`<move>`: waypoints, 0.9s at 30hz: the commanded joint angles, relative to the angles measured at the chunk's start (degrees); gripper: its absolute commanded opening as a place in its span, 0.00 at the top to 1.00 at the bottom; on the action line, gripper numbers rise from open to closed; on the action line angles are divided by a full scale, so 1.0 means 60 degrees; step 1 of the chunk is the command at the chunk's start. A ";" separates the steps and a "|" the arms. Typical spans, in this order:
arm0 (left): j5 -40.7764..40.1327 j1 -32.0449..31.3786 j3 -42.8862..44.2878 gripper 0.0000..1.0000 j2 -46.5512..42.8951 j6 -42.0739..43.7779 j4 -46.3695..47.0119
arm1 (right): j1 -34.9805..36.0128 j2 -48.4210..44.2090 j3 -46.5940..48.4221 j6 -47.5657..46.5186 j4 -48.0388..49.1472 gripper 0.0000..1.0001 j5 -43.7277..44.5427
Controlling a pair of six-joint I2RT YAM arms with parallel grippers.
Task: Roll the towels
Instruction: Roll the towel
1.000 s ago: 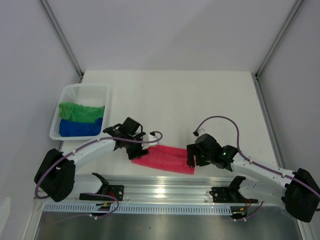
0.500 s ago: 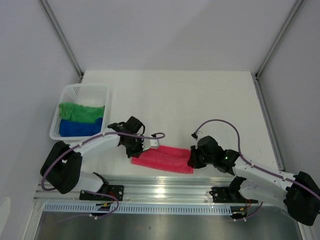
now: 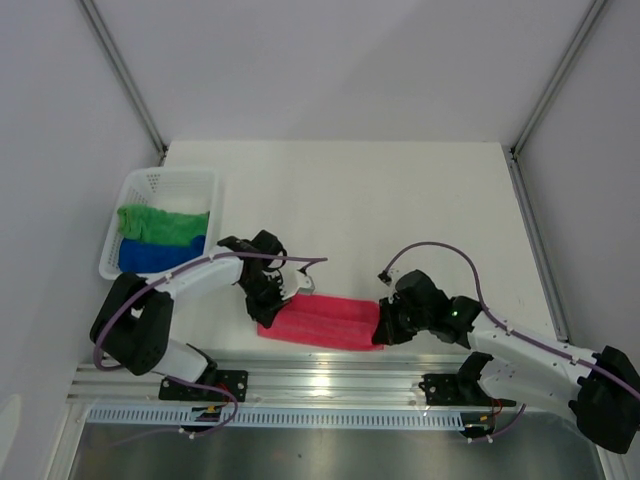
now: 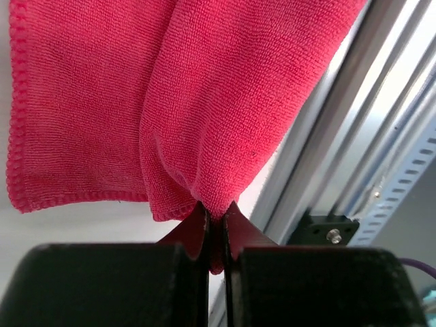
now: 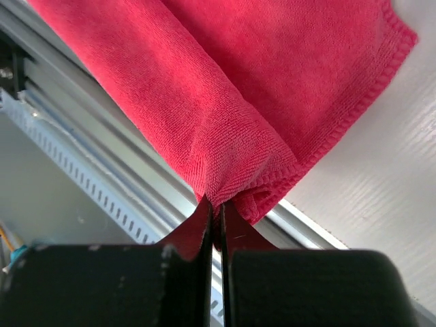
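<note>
Fabric of the pink-red towel (image 3: pixel 320 322) lies as a folded strip along the near edge of the table (image 3: pixel 350 210), long axis left-to-right, the left gripper (image 3: pixel 266 310) clamped on its left end, the right gripper (image 3: pixel 381 327) pinching its right end.

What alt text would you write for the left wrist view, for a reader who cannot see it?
The left gripper is shut on a bunched fold of a pink-red microfibre towel, which spreads away over the white table. A silver metal rail runs diagonally on the right.
</note>
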 commanded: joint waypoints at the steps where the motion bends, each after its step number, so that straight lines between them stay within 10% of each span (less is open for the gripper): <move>1: 0.0532 0.0157 0.0256 0.99 -0.0328 -0.0038 -0.0657 | -0.0028 -0.0174 0.0858 0.0048 -0.0722 1.00 -0.0460; 14: 0.0093 0.1212 0.1634 0.88 0.2352 -0.0257 -0.0496 | -0.2504 0.1891 0.0627 -0.0553 0.0112 1.00 -0.1411; 19: -0.0127 0.1226 0.1824 0.64 0.2514 -0.0564 -0.0437 | -0.2636 0.2243 0.0743 -0.0436 0.0376 0.55 -0.0857; 27: -0.0113 0.1826 0.2717 0.55 0.1754 -0.1063 -0.0773 | -0.2636 0.2112 0.1841 -0.1226 -0.0486 0.43 0.0478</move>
